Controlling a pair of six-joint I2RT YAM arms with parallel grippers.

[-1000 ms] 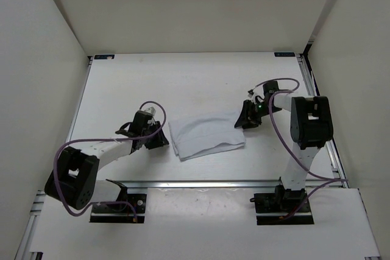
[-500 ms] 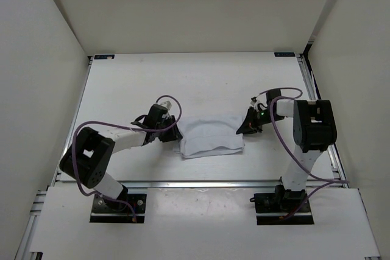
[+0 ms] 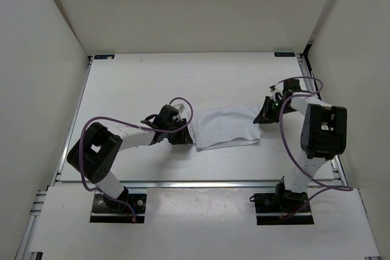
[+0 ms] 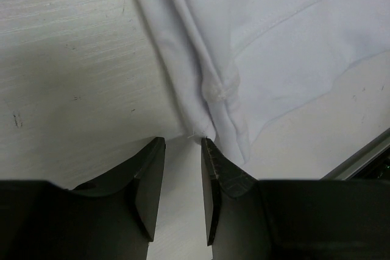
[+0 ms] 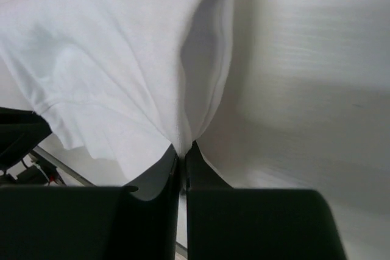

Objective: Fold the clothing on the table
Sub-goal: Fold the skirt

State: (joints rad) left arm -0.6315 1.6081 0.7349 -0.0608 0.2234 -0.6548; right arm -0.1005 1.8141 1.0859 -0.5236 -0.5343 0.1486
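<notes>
The clothing (image 3: 226, 127) is a folded, wrinkled white piece lying mid-table (image 3: 152, 83). My right gripper (image 3: 261, 116) is at its right edge, shut on a pinched fold of the fabric (image 5: 201, 89), which rises out of the closed jaws (image 5: 183, 150) in the right wrist view. My left gripper (image 3: 186, 134) rests low at the clothing's left edge. Its jaws (image 4: 183, 144) stand apart with only bare table between them. The bunched hem of the clothing (image 4: 213, 95) just touches the right fingertip (image 4: 207, 147).
An aluminium rail (image 3: 201, 182) runs along the table's near edge, with both arm bases on its near side. White walls (image 3: 55, 59) close in the left, right and back sides. Purple cables (image 3: 91, 127) loop off both arms.
The right gripper has shut on the clothing's right edge and drawn it to the right. The left arm has followed rightward, staying at the left edge.
</notes>
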